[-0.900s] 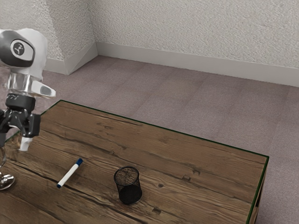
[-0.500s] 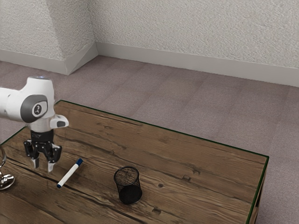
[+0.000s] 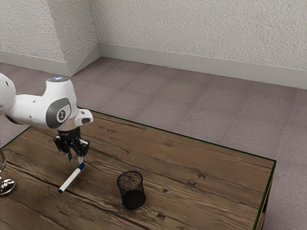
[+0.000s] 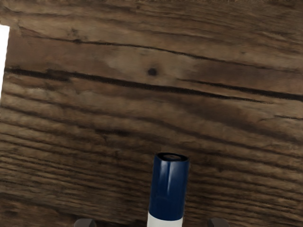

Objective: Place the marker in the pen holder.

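Exterior view: 1 wooden worktop (image 3: 211, 187), trimmed in green, carries everything the task needs. Its far edge slants down to a corner at the exterior view's right.

Next in size is the white arm (image 3: 33, 110), which reaches in across the worktop's edge at the exterior view's left and bends down toward the surface. At its end the black hand (image 3: 74, 158) points downward with its 2 fingers clearly apart, gripping nothing. In the wrist view the marker's body runs between the 2 fingertips, with room on both sides.

The black mesh pen holder (image 3: 131, 190) stands upright, well in from the far edge and between the marker and the worktop's right-hand corner. A shiny metal object (image 3: 7, 186), partly cut off, is over by the exterior view's left.

Smallest is the marker (image 3: 71, 178), lying flat on the worktop, its blue cap (image 4: 169, 189) toward the far edge and just under the hand.

I judge the current step to be 1 of lining up for the grasp. The next move calls for lowering with the fingers straddling the barrel near the cap, then closing. Lifting, tipping the marker upright and releasing it over the holder's mouth remain to be done.
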Robot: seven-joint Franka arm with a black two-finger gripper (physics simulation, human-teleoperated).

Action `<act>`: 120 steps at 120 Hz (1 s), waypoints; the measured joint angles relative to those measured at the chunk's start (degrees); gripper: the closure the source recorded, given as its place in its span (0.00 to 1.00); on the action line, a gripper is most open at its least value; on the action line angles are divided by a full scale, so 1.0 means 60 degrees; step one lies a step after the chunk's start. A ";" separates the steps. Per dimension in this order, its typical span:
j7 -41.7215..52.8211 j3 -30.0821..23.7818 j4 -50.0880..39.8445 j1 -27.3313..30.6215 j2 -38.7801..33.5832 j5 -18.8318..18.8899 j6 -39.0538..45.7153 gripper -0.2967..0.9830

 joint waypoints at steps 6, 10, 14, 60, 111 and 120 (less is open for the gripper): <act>0.0073 0.0009 -0.0027 0.0002 0.0028 -0.0068 0.0047 0.56; 0.0120 0.0015 -0.0111 -0.0032 0.0015 -0.0098 0.0076 0.56; 0.0165 0.0028 -0.0235 -0.0115 -0.0053 -0.0115 0.0102 0.56; 0.0613 0.0125 -0.1066 -0.0388 -0.0024 0.0352 0.0809 0.56; 0.0885 0.0126 -0.0877 -0.0381 0.0503 0.0390 0.1458 0.64; 0.0840 0.0131 -0.0881 -0.0402 0.0507 0.0471 0.1507 0.71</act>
